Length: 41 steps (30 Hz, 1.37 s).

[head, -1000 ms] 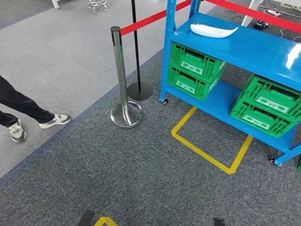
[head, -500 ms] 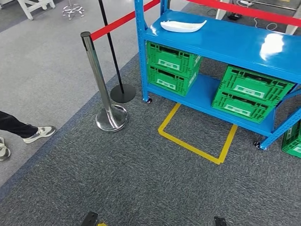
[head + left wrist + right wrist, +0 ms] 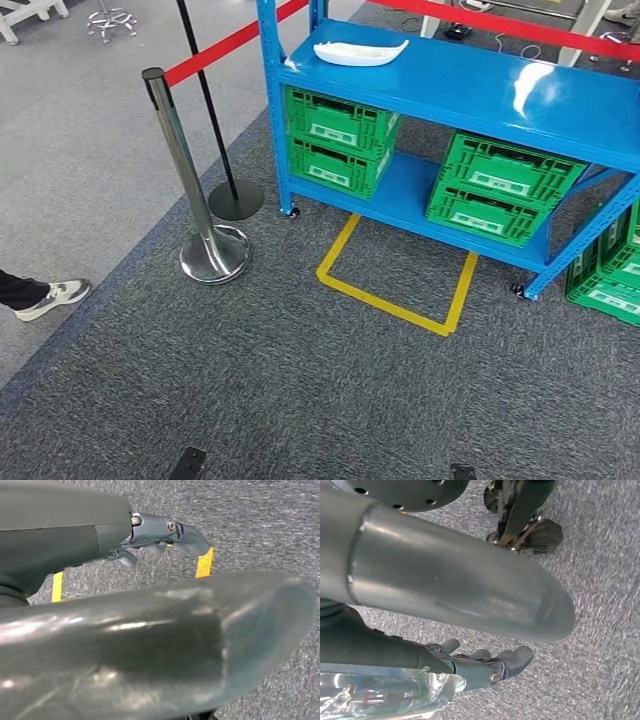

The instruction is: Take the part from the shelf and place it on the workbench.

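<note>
White part (image 3: 359, 52) lies on blue shelf (image 3: 483, 90) top level, green crates (image 3: 336, 140) below it. Left hand (image 3: 158, 535) and right hand (image 3: 486, 665) hang empty, fingers loosely apart.

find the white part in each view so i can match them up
head view: white part lies on the top level of the blue shelf, near its left end.
left wrist view: not in it; left hand hangs over grey carpet.
right wrist view: not in it; right hand hangs over the carpet.
shared landmark: the grey carpet.
</note>
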Motion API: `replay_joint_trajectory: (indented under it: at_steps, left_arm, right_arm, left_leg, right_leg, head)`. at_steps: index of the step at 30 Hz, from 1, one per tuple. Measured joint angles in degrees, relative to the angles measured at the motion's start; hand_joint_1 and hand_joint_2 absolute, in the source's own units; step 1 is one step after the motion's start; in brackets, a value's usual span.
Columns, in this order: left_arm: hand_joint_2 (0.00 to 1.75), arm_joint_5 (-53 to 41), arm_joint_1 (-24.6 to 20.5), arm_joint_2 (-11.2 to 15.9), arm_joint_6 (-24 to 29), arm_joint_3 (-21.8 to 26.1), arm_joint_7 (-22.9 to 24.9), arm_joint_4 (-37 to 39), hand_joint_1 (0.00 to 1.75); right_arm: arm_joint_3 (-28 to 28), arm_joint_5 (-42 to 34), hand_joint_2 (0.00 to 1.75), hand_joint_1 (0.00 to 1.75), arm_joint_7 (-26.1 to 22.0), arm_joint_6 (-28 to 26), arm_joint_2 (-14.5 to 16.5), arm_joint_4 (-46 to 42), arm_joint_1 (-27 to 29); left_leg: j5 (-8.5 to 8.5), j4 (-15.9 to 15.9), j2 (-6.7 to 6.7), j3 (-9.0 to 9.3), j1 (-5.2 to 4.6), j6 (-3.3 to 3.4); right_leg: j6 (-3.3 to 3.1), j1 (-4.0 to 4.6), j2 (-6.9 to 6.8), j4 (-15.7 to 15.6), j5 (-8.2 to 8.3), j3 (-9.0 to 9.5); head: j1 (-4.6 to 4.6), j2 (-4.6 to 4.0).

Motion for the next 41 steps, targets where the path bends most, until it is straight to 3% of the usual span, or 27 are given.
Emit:
replay_joint_trajectory:
  at_steps: [2,3,5,7,9,11,12,13,14,16,18,20,22,24,26,27,28,29,31,33,37,38,41]
  left_arm:
    - [0.00,0.00,-0.02,0.03,-0.02,0.00,0.00,0.00,0.00]
    - [0.00,0.00,-0.04,0.05,-0.02,0.00,0.00,0.00,0.00]
    - [0.00,0.00,-0.08,0.07,-0.02,0.00,0.00,0.00,0.00]
    - [0.00,-0.01,-0.17,0.07,-0.01,0.00,0.00,0.00,0.00]
    - [0.00,-0.01,-0.23,0.07,-0.01,0.00,0.00,0.00,0.00]
    - [0.00,-0.02,-0.12,0.06,-0.01,0.00,0.00,0.00,0.00]
    - [0.00,-0.04,-0.03,0.05,-0.03,0.00,0.00,0.00,0.00]
    - [0.00,-0.09,0.03,0.05,-0.05,0.00,0.00,0.00,0.00]
    - [0.00,-0.14,0.05,0.05,-0.07,0.00,0.00,0.00,0.00]
    - [0.00,-0.21,0.00,0.06,-0.09,0.00,0.00,0.00,0.00]
    - [0.00,-0.26,-0.09,0.05,-0.09,0.00,0.02,0.00,0.00]
    - [0.00,-0.34,-0.17,0.05,-0.09,0.00,0.11,0.00,0.00]
    - [0.00,-0.40,-0.24,0.03,-0.09,-0.01,0.17,0.00,0.00]
    - [0.00,-0.42,-0.21,0.01,-0.09,-0.02,0.18,0.00,0.00]
    - [0.00,-0.46,-0.01,0.02,-0.05,-0.02,0.24,0.00,0.00]
    - [0.00,-0.50,0.05,0.03,-0.02,-0.02,0.29,0.00,0.00]
    - [0.00,-0.54,0.05,0.03,0.00,-0.02,0.33,0.00,0.00]
    - [0.00,-0.56,0.02,0.03,0.02,-0.02,0.37,0.00,0.00]
    - [0.00,-0.57,-0.03,0.00,0.03,-0.02,0.37,0.00,0.00]
    - [0.00,-0.57,-0.05,0.00,0.05,-0.02,0.37,0.00,0.00]
    - [0.00,-0.57,-0.16,-0.02,0.06,-0.02,0.37,0.00,0.00]
    - [0.00,-0.57,-0.19,-0.02,0.07,-0.02,0.37,0.00,0.00]
    - [0.00,-0.57,-0.18,-0.02,0.08,-0.02,0.36,0.00,0.00]
  right_arm:
    - [0.01,0.00,0.00,0.00,-0.01,0.01,0.08,0.02,-0.18]
    - [0.01,0.00,0.00,0.00,-0.01,0.01,0.13,0.04,-0.25]
    - [0.01,0.00,0.00,0.00,-0.01,0.00,0.17,0.05,-0.25]
    - [0.00,0.00,0.00,0.00,-0.01,0.00,0.17,0.05,-0.22]
    - [0.00,0.00,0.00,0.00,-0.01,0.00,0.17,0.05,-0.35]
    - [0.00,-0.01,0.00,0.00,-0.02,0.00,0.17,0.05,-0.42]
    - [0.00,-0.02,0.00,0.00,-0.05,0.00,0.17,0.05,-0.37]
    - [0.00,-0.03,0.00,0.00,-0.10,0.00,0.16,0.05,-0.32]
    - [0.00,-0.04,0.00,0.00,-0.16,0.00,0.17,0.05,-0.29]
    - [0.00,-0.04,0.00,0.00,-0.28,0.01,0.17,0.05,-0.35]
    - [0.00,-0.03,0.00,0.00,-0.36,0.02,0.16,0.05,-0.44]
    - [0.00,-0.02,0.00,0.00,-0.33,0.02,0.16,0.05,-0.28]
    - [0.00,0.02,0.00,0.00,-0.15,0.02,0.16,0.05,-0.02]
    - [0.00,0.12,0.00,0.00,0.04,0.02,0.16,0.05,-0.06]
    - [0.01,0.26,0.00,0.00,0.08,0.08,0.17,0.05,-0.20]
    - [0.02,0.32,0.00,0.00,0.08,0.12,0.18,0.05,-0.18]
    - [0.02,0.37,0.00,0.00,0.08,0.15,0.19,0.05,-0.14]
    - [0.02,0.40,0.00,0.00,0.08,0.17,0.19,0.05,-0.09]
    - [0.02,0.47,0.00,0.00,0.08,0.17,0.18,0.05,-0.15]
    - [0.02,0.55,0.00,0.00,0.09,0.17,0.18,0.05,-0.33]
    - [0.02,0.59,0.00,0.00,0.11,0.16,0.19,0.07,-0.30]
    - [0.01,0.60,0.00,0.00,0.11,0.15,0.19,0.06,-0.32]
    - [0.01,0.61,0.00,0.00,0.10,0.15,0.19,0.06,-0.47]
  left_leg:
    - [-0.34,0.29,0.48,0.23,-0.29,-0.60]
    - [-0.41,0.41,0.71,0.26,-0.46,-0.88]
    - [-0.43,0.48,1.22,0.27,-0.50,-1.28]
    - [-1.49,1.62,0.82,-0.13,-0.31,-1.81]
    - [-4.68,7.01,-0.50,-2.57,-0.15,-2.32]
    - [-7.84,14.86,-1.22,-6.57,-0.08,-2.51]
    - [-8.19,17.21,-1.33,-7.93,-0.07,-2.48]
    - [-7.31,17.27,-1.39,-8.21,-0.07,-2.39]
    - [-5.48,15.15,-1.54,-7.38,-0.05,-2.24]
    - [-1.44,7.41,-2.89,-3.82,0.04,-1.89]
    - [0.08,2.03,-4.33,-1.38,0.18,-1.75]
    - [0.01,1.02,-4.40,-1.08,0.13,-1.50]
    - [0.29,0.71,-3.75,-1.06,0.16,-0.75]
    - [0.46,0.50,-2.84,-1.04,0.23,-0.07]
    - [0.41,0.52,-1.87,-1.08,0.05,0.20]
    - [0.39,0.54,-1.37,-1.07,-0.04,0.24]
    - [0.36,0.56,-0.96,-1.05,-0.10,0.25]
    - [0.32,0.58,-0.56,-0.98,-0.14,0.23]
    - [0.14,0.65,0.09,-0.74,-0.26,-0.01]
    - [-0.04,0.80,0.56,-0.55,-0.50,-0.52]
    - [-0.37,1.11,0.84,-0.71,-0.40,-1.78]
    - [-1.36,2.46,0.32,-1.30,-0.32,-2.12]
    - [-5.92,10.83,-1.19,-5.17,-0.12,-2.83]
  right_leg:
    - [-0.43,0.02,-1.22,-6.40,1.91,3.66]
    - [-0.81,0.10,-1.41,-7.48,1.97,4.25]
    - [-1.69,0.18,-0.54,-7.41,2.03,4.12]
    - [-2.40,0.08,0.17,-7.47,2.21,4.04]
    - [-2.99,-0.05,0.89,-7.54,2.38,3.96]
    - [-3.23,-0.06,1.78,-7.54,2.44,3.81]
    - [-3.26,-0.05,2.30,-7.54,2.46,3.77]
    - [-3.25,-0.05,2.82,-7.54,2.48,3.77]
    - [-3.21,-0.07,3.37,-7.54,2.52,3.79]
    - [-2.93,-0.03,4.42,-7.46,2.60,3.77]
    - [-2.35,0.06,5.31,-7.39,2.71,3.48]
    - [-1.59,-0.05,5.94,-7.65,2.90,3.08]
    - [-0.98,-0.13,5.05,-6.97,2.29,2.50]
    - [-0.63,-0.02,2.87,-2.20,-0.82,0.32]
    - [-0.38,0.02,1.60,5.46,-4.76,-3.12]
    - [-0.30,0.02,1.42,7.98,-5.61,-4.17]
    - [-0.28,0.03,1.33,8.49,-5.35,-4.23]
    - [-0.33,0.04,1.19,6.59,-4.02,-3.09]
    - [-0.61,0.12,0.01,-1.42,-0.49,1.28]
    - [-1.11,0.25,-0.89,-6.84,1.35,4.30]
    - [-2.44,0.26,0.25,-7.66,1.98,4.39]
    - [-2.78,0.11,0.60,-7.77,2.17,4.35]
    - [-3.25,-0.07,1.54,-7.84,2.41,4.16]
  head:
    - [-0.08,0.00]
    - [-0.16,0.00]
    - [-0.31,0.00]
    - [-0.38,0.00]
    - [-0.50,0.00]
    - [-0.53,0.00]
    - [-0.54,0.00]
    - [-0.53,0.00]
    - [-0.53,0.00]
    - [-0.55,0.00]
    - [-0.58,0.00]
    - [-0.61,0.00]
    - [-0.50,0.00]
    - [-0.32,0.00]
    - [-0.26,0.00]
    - [-0.28,0.00]
    - [-0.27,0.00]
    - [-0.28,0.00]
    - [-0.27,0.00]
    - [-0.33,0.00]
    - [-0.38,0.00]
    - [-0.44,0.00]
    - [-0.58,0.00]
